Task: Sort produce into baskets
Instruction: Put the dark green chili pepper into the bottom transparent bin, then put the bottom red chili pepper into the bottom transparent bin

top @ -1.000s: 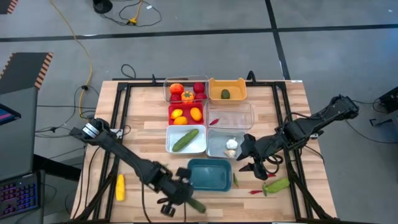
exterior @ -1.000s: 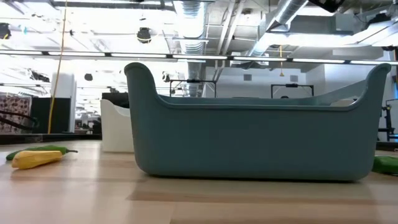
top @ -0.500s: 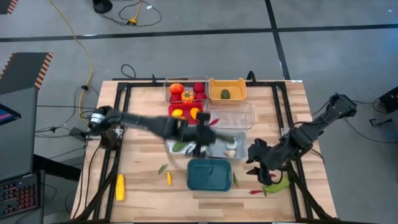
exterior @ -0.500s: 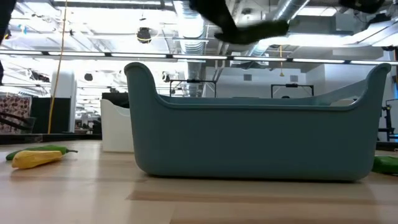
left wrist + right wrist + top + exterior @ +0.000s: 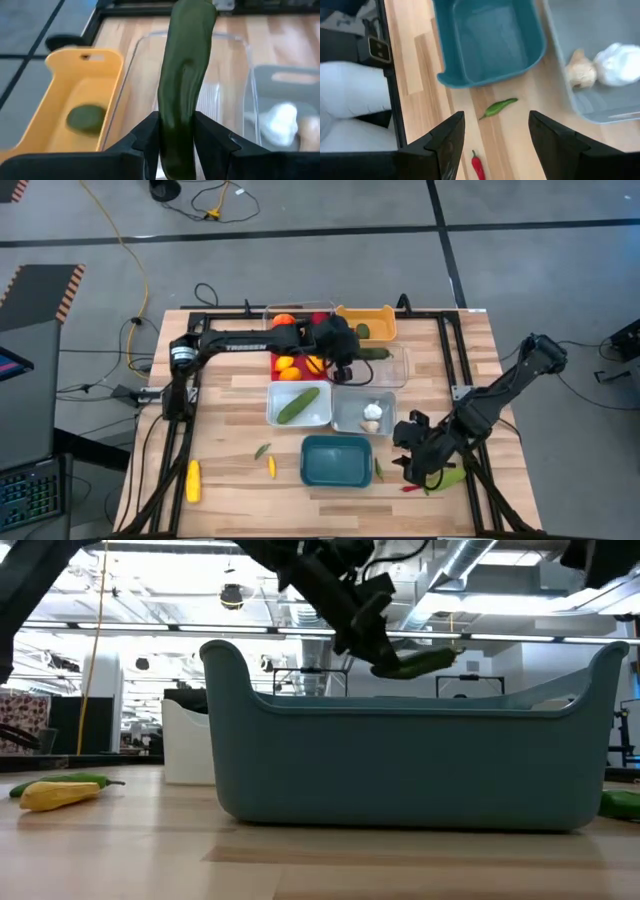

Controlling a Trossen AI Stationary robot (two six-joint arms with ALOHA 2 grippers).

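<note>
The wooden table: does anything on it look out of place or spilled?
Yes. Several pieces lie loose on the bare wood, outside every tray: a yellow corn cob near the front left edge, a small yellow pepper and a small green chili left of the empty teal plastic tray.

A robotics lab or industrial workshop space. In the low view, the upper half of the frame shows an open ceiling with bare silver ventilation ducts (image 5: 470,560), pipes and long strip lights. In the high view, the pale wooden slatted table (image 5: 230,430) with a black metal frame stands on a grey concrete floor (image 5: 520,270) marked by dark lines. A yellow cable (image 5: 128,250) trails at upper left, and black-and-orange hazard tape (image 5: 68,288) edges a dark block at far left.
</note>
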